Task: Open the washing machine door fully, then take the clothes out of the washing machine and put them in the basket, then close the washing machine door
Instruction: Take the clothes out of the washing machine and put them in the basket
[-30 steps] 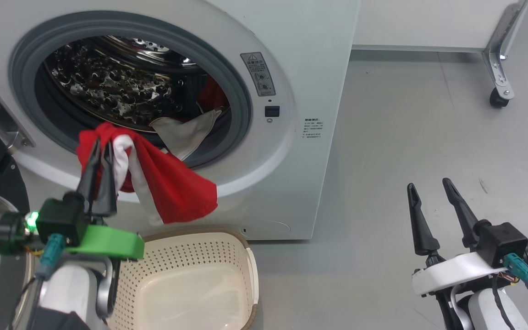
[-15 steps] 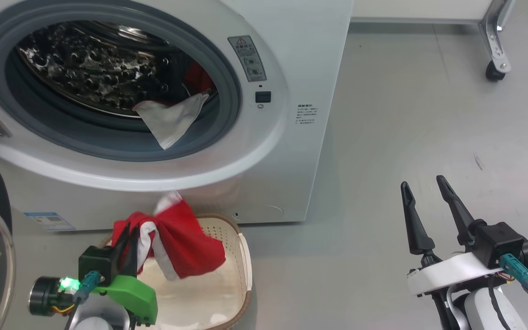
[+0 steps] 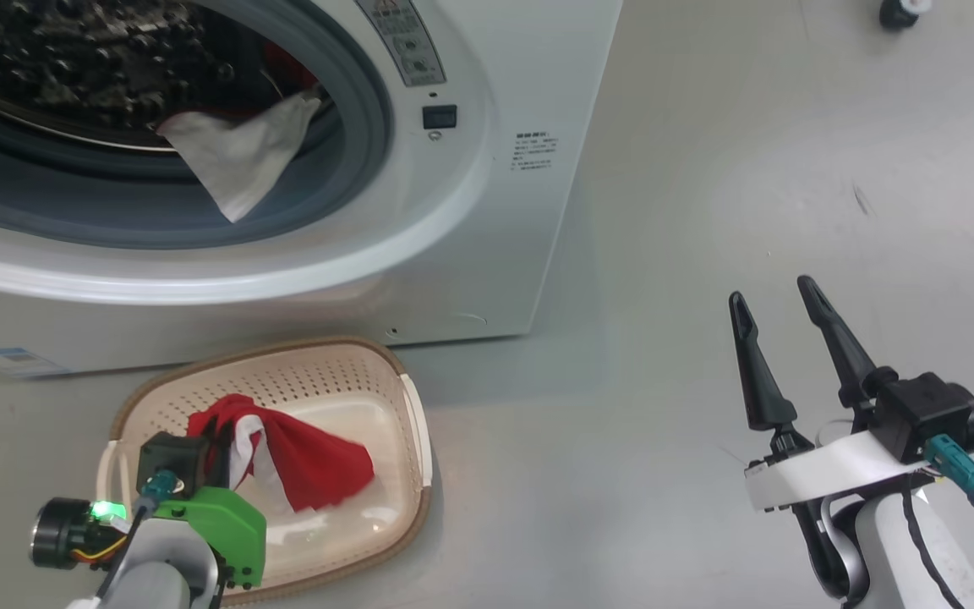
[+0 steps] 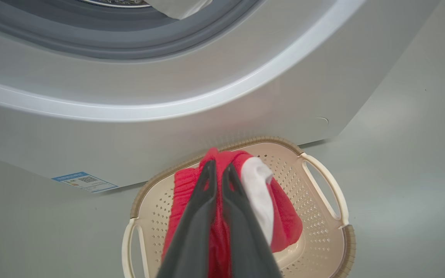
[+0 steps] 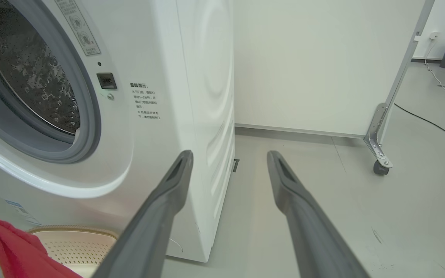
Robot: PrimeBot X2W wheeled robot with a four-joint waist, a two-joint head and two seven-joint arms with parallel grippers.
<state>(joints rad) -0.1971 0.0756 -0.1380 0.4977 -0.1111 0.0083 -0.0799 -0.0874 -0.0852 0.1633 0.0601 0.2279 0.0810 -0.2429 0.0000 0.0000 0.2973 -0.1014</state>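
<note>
1. Left gripper [image 4: 219,166]: positioned over the basket [image 3: 343,385], near its left handle. Jaws nearly closed, pinching a red garment [image 3: 318,474] with a white band. The garment hangs from the fingers, and its lower folds sit inside the basket walls. Contact with the basket bottom cannot be confirmed.

2. Right gripper [image 3: 772,292]: well to the right of the basket, above bare floor [image 3: 749,169]. The 2 fingers are spread wide with nothing between them.

3. Basket: stands on the floor, cream with a brown rim and 2 side handles.

4. Machine [image 3: 487,211]: directly behind the basket, its front close to the basket's far rim. A blue label [image 4: 85,181] sits low on its front, behind and left of the basket. The opening is uncovered, above and behind the basket.

5. Remaining load: a pale cloth [image 3: 233,161] droops out over the grey seal. A second red piece [image 3: 288,63] lies deeper in the steel drum [image 3: 47,68].

6. Beyond, far right of the basket: a white panel [image 5: 303,65] on a metal leg with a caster [image 5: 379,168].
</note>
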